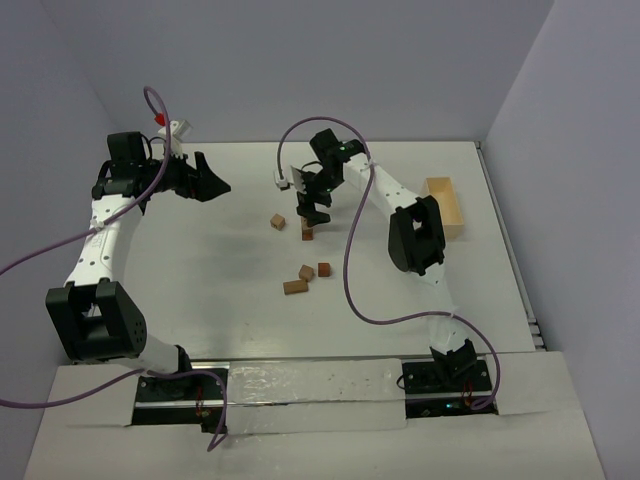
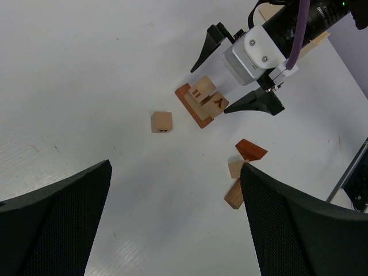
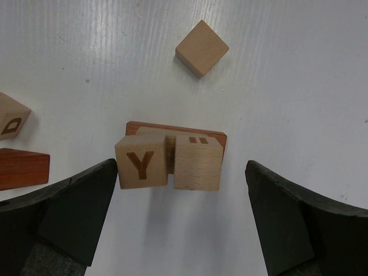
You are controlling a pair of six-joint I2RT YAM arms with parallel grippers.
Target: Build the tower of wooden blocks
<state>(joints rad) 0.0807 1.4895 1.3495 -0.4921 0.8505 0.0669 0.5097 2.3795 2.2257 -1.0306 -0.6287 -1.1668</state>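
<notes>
Right wrist: smooth pale cubes [image 3: 141, 164] cap a reddish slab [image 3: 172, 127]; right gripper [image 3: 181, 164], left gripper [image 2: 175, 165] gape wide, empty.

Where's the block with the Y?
In the right wrist view, the Y block sits on a reddish-brown slab, left of a tan cube, under the right end effector.

Left gripper [image 1: 212, 178] wide open, arm folded; right gripper [image 1: 311, 212] wide open, pointing down.

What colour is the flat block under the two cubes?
The flat block is reddish-brown; right wrist view.
</notes>
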